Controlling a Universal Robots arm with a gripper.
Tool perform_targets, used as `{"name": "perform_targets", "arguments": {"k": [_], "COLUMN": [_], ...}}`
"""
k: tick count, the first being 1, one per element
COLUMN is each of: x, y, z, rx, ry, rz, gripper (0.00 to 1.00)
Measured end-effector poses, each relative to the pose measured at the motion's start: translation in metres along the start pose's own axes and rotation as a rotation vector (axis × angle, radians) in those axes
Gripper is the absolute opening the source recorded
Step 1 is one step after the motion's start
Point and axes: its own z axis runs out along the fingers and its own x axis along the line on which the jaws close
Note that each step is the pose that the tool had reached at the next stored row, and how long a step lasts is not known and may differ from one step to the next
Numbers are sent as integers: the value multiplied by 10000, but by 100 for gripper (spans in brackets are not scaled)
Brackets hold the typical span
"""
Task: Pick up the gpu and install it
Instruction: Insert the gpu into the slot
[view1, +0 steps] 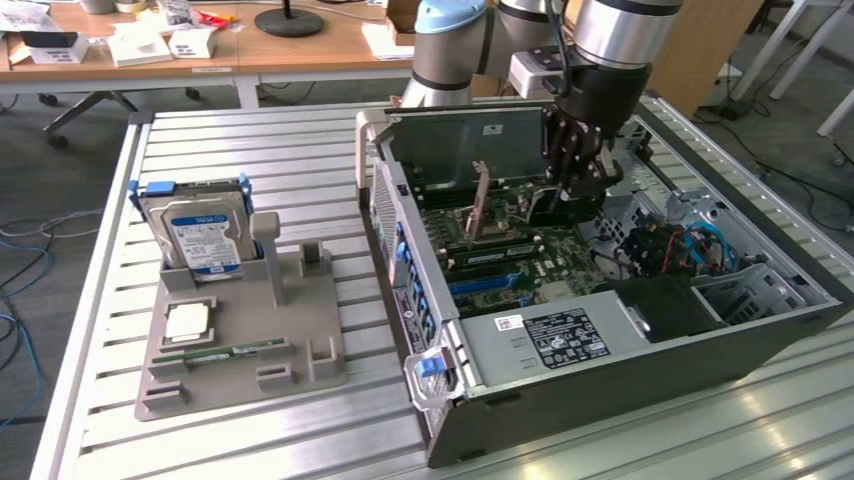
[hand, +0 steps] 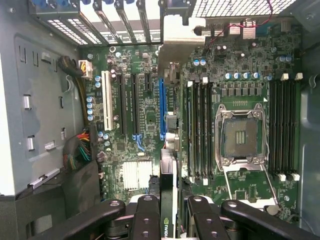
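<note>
Between the two dark fingers (hand: 148, 215) of the gripper (hand: 172, 202), edge-on and clamped from both sides: the gpu (hand: 168, 167), a small logo on the edge nearest the wrist, silvery bracket at the far end near the row of slot covers (hand: 125, 17) in the case's rear wall. Hangs over the green motherboard (hand: 135, 100), in line with the long blue slot (hand: 161, 107) and just beside the black memory slots (hand: 200, 130); touching the blue slot or not, impossible to tell. Sits well apart from the open processor socket (hand: 241, 135). Below and around, in the exterior view: an open computer case (view1: 641, 350) lying on its side on a slatted metal table (view1: 267, 150), grey power supply (view1: 561, 335) at six o'clock of the gripper. At nine o'clock of the case, well apart from it, a grey holder (view1: 314, 365) with an upright hard drive (view1: 200, 235) at its twelve o'clock end, a square chip (view1: 187, 320) and a narrow green memory stick (view1: 220, 355) flat toward six o'clock. Beyond the table at twelve o'clock, wooden desks (view1: 294, 55) with boxes and papers; loose cables (view1: 801, 170) on the floor at three and nine o'clock. As for the arm (view1: 614, 40): stands near-vertical over the case at about one o'clock of the motherboard, silver tube above, black wrist below, gripper pointing straight down into the open side, fingers inside the case opening.
</note>
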Motion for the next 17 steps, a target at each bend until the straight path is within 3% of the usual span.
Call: {"name": "perform_targets", "arguments": {"k": [10, 17], "x": [5, 7], "y": [77, 86], "z": [0, 4], "rx": [0, -2], "ry": [-2, -47], "rz": [1, 3], "gripper": [26, 26]}}
